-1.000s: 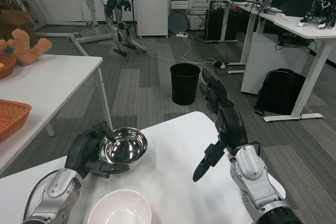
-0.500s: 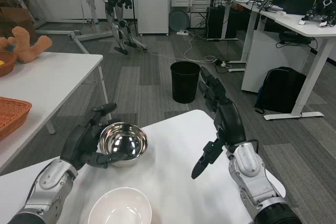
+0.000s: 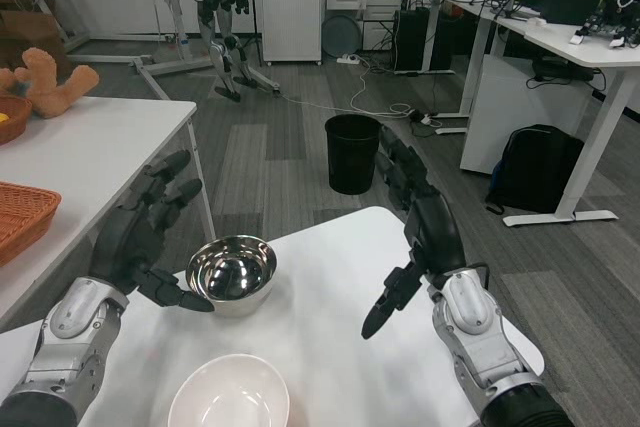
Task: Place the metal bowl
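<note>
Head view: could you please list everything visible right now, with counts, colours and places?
metal bowl: one, silver, upright on the white table, far left part
white bowl: one, near table edge
bin: one, black, on floor beyond table
second table: one, white, left
wicker baskets: two, orange, far left
teddy bear: one, tan, on second table
backpack: one, black, under right desk
standing robot: one, grey, background
left hand: black, fingers spread, beside metal bowl
right hand: black, open, above table

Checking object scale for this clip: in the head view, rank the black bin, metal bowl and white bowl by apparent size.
1. White bowl, nearest the camera and partly cut off.
2. Metal bowl.
3. Black bin; it stands much farther away.
</note>
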Tool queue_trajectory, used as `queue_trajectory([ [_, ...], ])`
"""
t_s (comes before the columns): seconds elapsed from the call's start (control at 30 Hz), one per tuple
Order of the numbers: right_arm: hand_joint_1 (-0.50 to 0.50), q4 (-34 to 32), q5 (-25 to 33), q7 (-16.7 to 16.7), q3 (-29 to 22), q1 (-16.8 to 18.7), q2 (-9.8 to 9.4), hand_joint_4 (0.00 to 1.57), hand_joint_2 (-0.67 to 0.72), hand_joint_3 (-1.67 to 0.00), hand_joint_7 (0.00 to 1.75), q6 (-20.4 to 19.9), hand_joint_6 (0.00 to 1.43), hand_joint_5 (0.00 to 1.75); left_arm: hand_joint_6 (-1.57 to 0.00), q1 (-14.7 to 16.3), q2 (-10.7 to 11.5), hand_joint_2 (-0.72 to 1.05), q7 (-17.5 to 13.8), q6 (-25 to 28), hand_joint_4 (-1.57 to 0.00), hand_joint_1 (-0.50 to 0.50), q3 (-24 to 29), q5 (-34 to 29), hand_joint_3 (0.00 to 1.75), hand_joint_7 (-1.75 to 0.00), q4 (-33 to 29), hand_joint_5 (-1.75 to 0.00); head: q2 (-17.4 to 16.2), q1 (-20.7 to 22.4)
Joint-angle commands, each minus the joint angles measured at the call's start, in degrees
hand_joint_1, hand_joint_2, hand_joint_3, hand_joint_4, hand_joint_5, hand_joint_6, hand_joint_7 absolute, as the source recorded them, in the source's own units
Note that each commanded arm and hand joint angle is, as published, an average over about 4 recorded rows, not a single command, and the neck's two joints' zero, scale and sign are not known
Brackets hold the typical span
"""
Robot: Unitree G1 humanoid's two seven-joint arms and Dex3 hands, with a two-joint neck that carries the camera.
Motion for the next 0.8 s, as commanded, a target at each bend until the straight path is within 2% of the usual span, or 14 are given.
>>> queue_trajectory([
  [0.03, -0.42, -0.49, 0.24, -0.4, -0.05, -0.53, -0.24, 0.0, 0.66, 0.0, 0.03, -0.55, 0.0, 0.0, 0.0, 0.55, 0.53, -0.41, 0.13, -0.02, 0.0, -0.48, 2.83, 0.8, 0.09, -0.42, -3.19, -0.51, 0.48, 0.01],
  [0.23, -0.42, -1.37, 0.35, -0.4, -0.03, -0.22, -0.5, 0.0, 0.66, 0.0, 0.0, -0.55, 0.0, 0.0, 0.0, -0.99, 0.33, -0.64, 0.88, -0.39, 0.0, -0.48, 5.29, -1.35, 0.09, -0.35, -7.59, -0.41, 3.69, -0.37],
  [0.33, -0.42, -1.98, 0.42, -0.4, -0.01, -0.09, -0.63, 0.0, 0.66, 0.0, 0.0, -0.55, 0.0, 0.0, 0.0, -2.08, 0.18, -0.64, 0.88, -0.5, 0.0, -0.48, 5.64, -4.38, 0.09, -0.35, -10.84, -0.41, 5.01, -0.47],
  [0.43, -0.42, -2.49, 0.53, -0.44, -0.05, 0.0, -0.83, 0.0, 0.66, 0.0, 0.0, -0.79, 0.0, 0.0, 0.0, -2.39, 0.64, -0.68, 0.66, -0.15, 0.0, -0.49, 7.35, -4.56, 0.07, -0.35, -14.0, -0.33, 6.36, -1.06],
  [0.57, -0.42, -2.56, 1.03, -2.02, -0.05, 0.04, -1.07, 0.0, 0.66, 0.0, 0.05, -3.36, 0.0, 0.0, 0.0, -1.25, 1.23, -0.72, -0.05, 2.66, 0.0, -0.49, 10.43, -3.9, 0.02, -0.35, -18.57, -0.31, 7.12, -1.55],
  [0.8, -0.42, -2.56, 1.03, -4.0, -0.14, 0.0, -1.25, 0.0, 0.66, 0.0, 0.02, -5.47, 0.0, 0.0, 0.0, 1.69, 2.02, -0.72, -0.14, 5.96, 0.0, -0.5, 11.09, -3.9, 0.02, -0.35, -20.99, -0.31, 6.86, -1.64],
])
